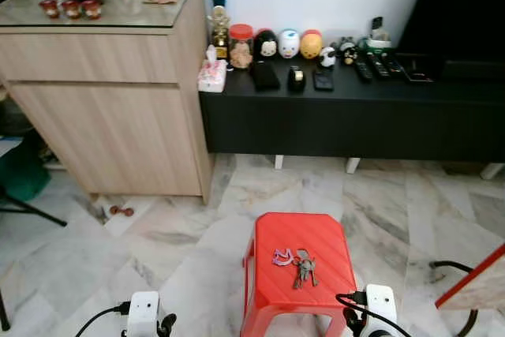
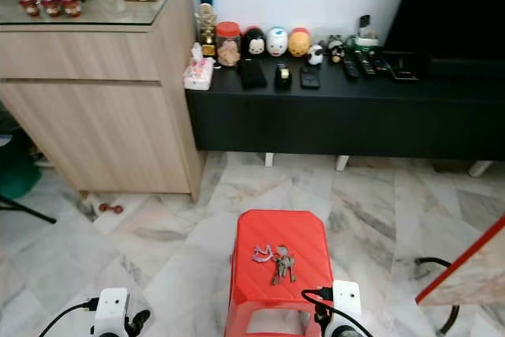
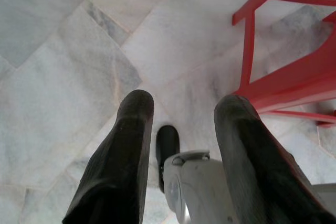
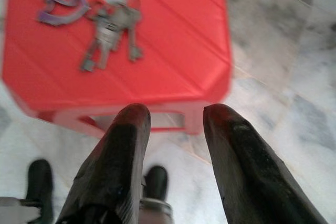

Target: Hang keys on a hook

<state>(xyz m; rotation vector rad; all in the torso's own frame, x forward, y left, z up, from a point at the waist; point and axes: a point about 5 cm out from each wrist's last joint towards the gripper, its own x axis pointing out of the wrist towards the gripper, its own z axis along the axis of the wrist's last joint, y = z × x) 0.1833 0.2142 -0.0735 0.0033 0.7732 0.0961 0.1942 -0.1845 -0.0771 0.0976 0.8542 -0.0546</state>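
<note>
Keys: a small bunch of keys (image 1: pixel 304 268) lies flat on the top of the red stool, toward its near edge and close to the middle; the right wrist view shows it a little blurred.
Key tag: a purple tag (image 1: pixel 282 257) lies touching the keys, on their left side, also on the stool top.
Red stool: the red plastic stool (image 1: pixel 268 305) stands on the marble floor (image 1: pixel 410 219), right in front of the robot.
Right gripper: the right gripper (image 4: pixel 176 121) hangs above the floor just off the stool's near edge, short of the keys; its two black fingers (image 4: pixel 236 145) are spread apart with nothing between them.
Left gripper: the left gripper (image 3: pixel 181 116) hangs over bare floor just to the left of the stool, whose red legs show beside it; its fingers are likewise spread and empty.
Black bench: a long low black bench (image 1: pixel 355 120) stands against the white wall, well beyond the stool.
On the bench: a row of small round figurines (image 1: pixel 289 43), a jar with a red lid (image 1: pixel 240 45), several remote controls (image 1: pixel 371 67), and a trophy (image 1: pixel 219 13) at its left end.
Wooden cabinet: a light wooden cabinet (image 1: pixel 110 108) stands left of the bench and beyond the stool, touching the bench's end, with small items on its glass top.
Red-edged board: a slanted board with a red edge (image 1: pixel 477 278) leans in to the right of the stool, apart from it.
</note>
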